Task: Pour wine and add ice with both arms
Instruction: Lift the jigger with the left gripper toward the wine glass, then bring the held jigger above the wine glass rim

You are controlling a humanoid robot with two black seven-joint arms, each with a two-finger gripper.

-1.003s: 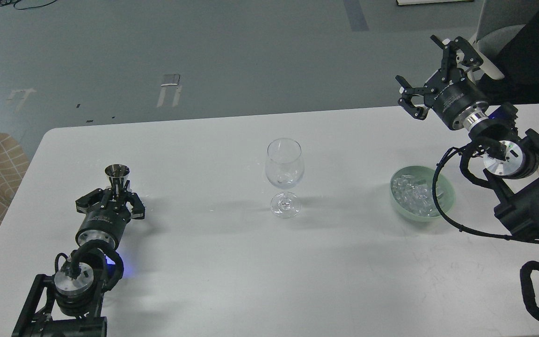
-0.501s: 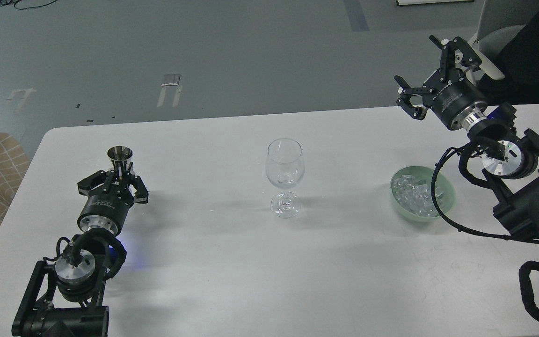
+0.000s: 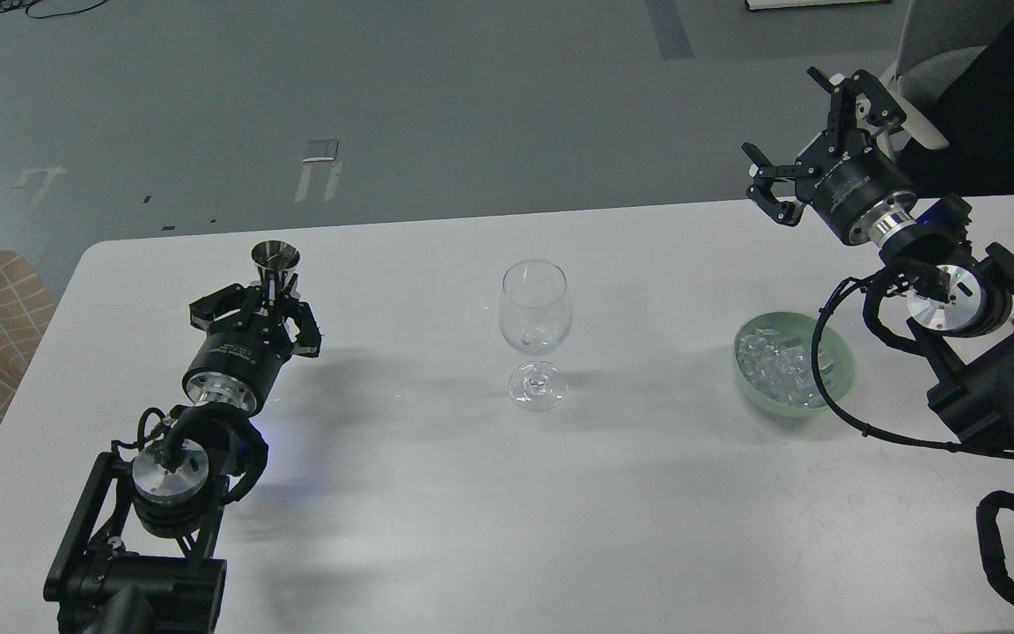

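Above the white table [image 3: 437, 528], the left gripper [image 3: 262, 310] is rising at the left, its fingers [image 3: 296, 322] closed around the narrow waist of a small steel jigger [image 3: 275, 264], which stands upright above them; any wine inside cannot be made out. The wine glass [image 3: 535, 330] stands upright mid-table, well apart from both grippers. Toward the right, a pale green bowl [image 3: 840, 370] holds the ice [image 3: 775, 365], a heap of clear cubes. Farther back, the right gripper [image 3: 811, 132] hangs above the table's far edge, fingers [image 3: 767, 176] spread wide and holding nothing, well clear of the bowl.
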